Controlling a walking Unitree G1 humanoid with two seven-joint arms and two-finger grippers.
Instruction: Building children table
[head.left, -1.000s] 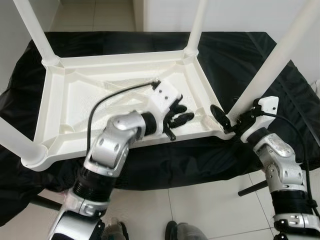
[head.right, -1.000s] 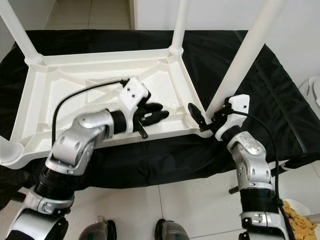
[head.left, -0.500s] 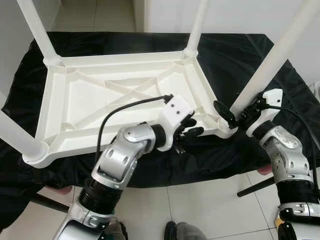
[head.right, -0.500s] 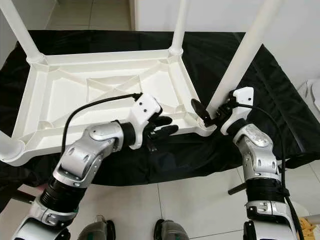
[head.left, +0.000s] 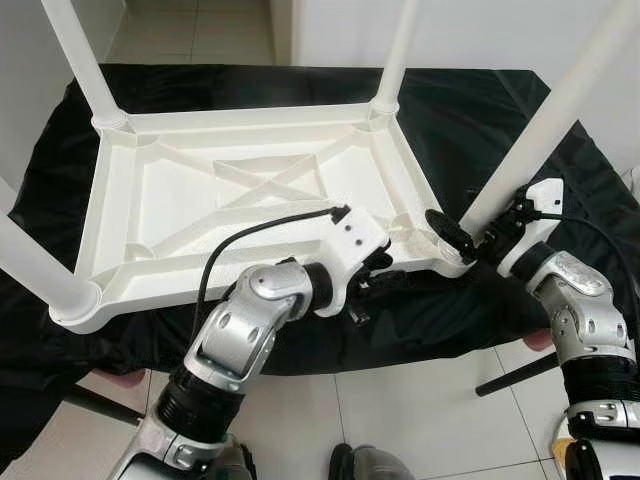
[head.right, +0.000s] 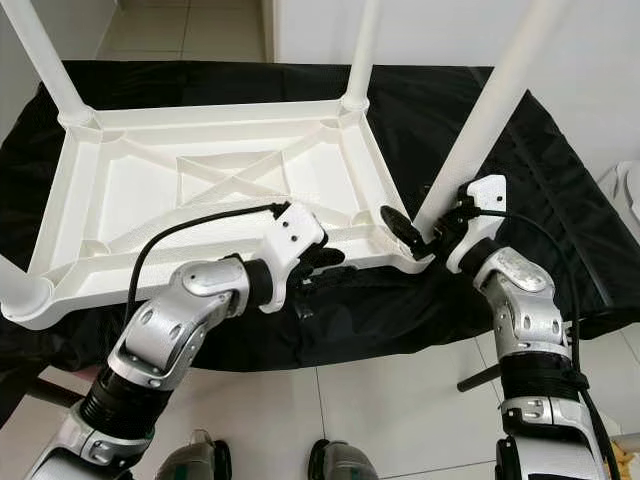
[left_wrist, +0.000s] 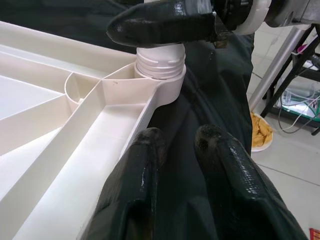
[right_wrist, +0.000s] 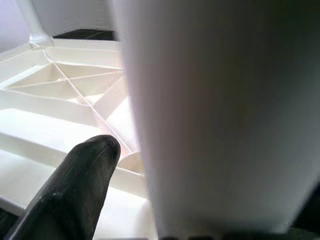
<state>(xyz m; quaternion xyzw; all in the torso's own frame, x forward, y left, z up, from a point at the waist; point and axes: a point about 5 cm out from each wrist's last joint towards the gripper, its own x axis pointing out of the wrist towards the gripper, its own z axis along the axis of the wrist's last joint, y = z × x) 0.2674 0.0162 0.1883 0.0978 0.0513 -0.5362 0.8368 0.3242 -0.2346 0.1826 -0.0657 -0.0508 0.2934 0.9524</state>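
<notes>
A black cloth covers the support surface from edge to edge and hangs over its near edge towards the pale tiled floor. Directly on the cloth lies the white plastic children's table, upside down, its ribbed underside facing up and its long side running along the near edge. Four white legs rise from its corners. The table's near right corner sits close to the cloth's near edge.

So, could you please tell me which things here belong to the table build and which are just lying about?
For the job: tabletop, upside down; leg in the right gripper; left gripper at the tabletop's edge.

Lying about: black cloth; basin with a yellow-brown cloth on the floor.
</notes>
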